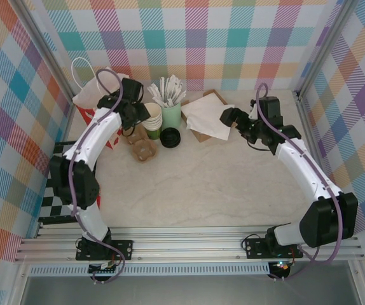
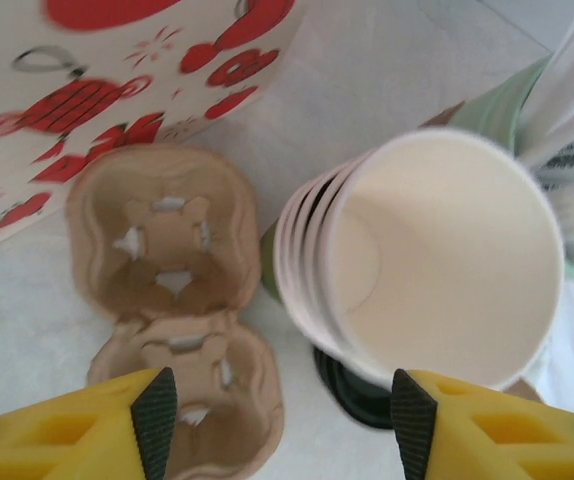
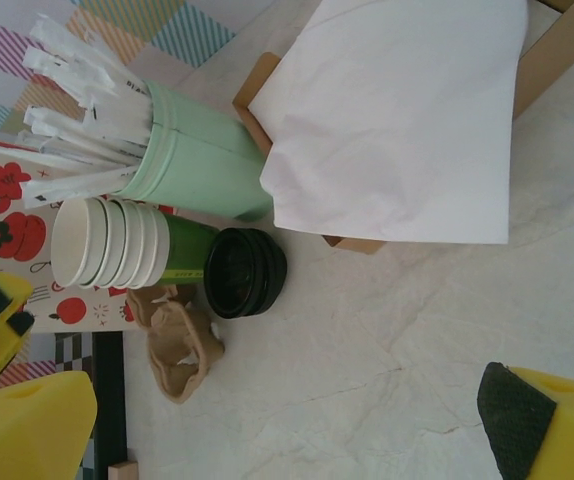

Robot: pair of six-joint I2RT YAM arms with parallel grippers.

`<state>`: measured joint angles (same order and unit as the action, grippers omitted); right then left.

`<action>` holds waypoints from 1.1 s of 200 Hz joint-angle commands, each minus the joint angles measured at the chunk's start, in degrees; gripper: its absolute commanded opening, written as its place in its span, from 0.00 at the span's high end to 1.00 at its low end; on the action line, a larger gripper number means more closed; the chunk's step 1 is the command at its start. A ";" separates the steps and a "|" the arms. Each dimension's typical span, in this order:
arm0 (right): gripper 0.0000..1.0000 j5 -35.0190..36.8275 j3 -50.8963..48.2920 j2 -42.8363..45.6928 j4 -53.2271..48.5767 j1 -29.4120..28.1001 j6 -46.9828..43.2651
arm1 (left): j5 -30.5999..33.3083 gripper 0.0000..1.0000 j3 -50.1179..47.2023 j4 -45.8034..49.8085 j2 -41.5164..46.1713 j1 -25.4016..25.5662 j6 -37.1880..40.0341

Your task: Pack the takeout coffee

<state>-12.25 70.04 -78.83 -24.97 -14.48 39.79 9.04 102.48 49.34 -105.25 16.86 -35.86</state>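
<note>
Left tool (image 2: 284,425), right tool (image 3: 267,420): one coffee (image 3: 245,272), one carrier (image 2: 157,230), one cup stack (image 2: 437,260).

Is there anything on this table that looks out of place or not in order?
The white paper lies askew over the brown box, hanging past its edge. Oddly, the black lid sits low beside the stack of cream cups, and I cannot tell whether it caps the dark green cup.

Fixed overhead camera looks down on the table (image 1: 233,184) from its near edge; both wrist cameras sit closer, the left almost atop the stack of cream cups (image 2: 437,260), which all three views share.
</note>
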 commanded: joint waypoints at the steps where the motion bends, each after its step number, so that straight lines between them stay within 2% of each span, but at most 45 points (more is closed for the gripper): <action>1: 0.00 0.59 1.80 0.30 -3.48 -0.85 -1.36 | 0.79 0.43 7.41 4.55 -4.15 0.37 2.40; 27: 0.00 1.76 1.29 1.42 -4.95 -1.04 -2.02 | 1.47 0.58 12.17 7.75 -8.91 -0.14 2.64; 57: 0.00 3.75 1.06 2.62 -6.22 -1.16 -2.82 | 1.06 0.61 13.13 8.75 -10.23 -0.16 2.81; 92: 0.00 4.08 0.76 3.24 -6.50 -1.11 -2.76 | 1.45 0.84 14.68 10.06 -10.83 -0.16 3.82; 127: 0.00 4.29 0.28 3.37 -6.73 -1.21 -2.53 | 1.48 0.97 15.34 10.59 -10.93 -0.15 4.49; 142: 0.00 4.67 0.27 3.55 -6.98 -1.25 -2.70 | 1.18 1.00 15.86 10.86 -11.24 -0.16 4.65; 220: 0.00 1.35 0.92 0.94 -5.88 -2.67 -4.63 | -2.79 1.00 19.76 8.02 -9.29 -1.37 5.44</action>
<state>-9.19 70.35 -76.71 -31.11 -15.86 36.62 8.08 119.20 58.17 -116.01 15.97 -31.68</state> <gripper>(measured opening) 0.999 0.037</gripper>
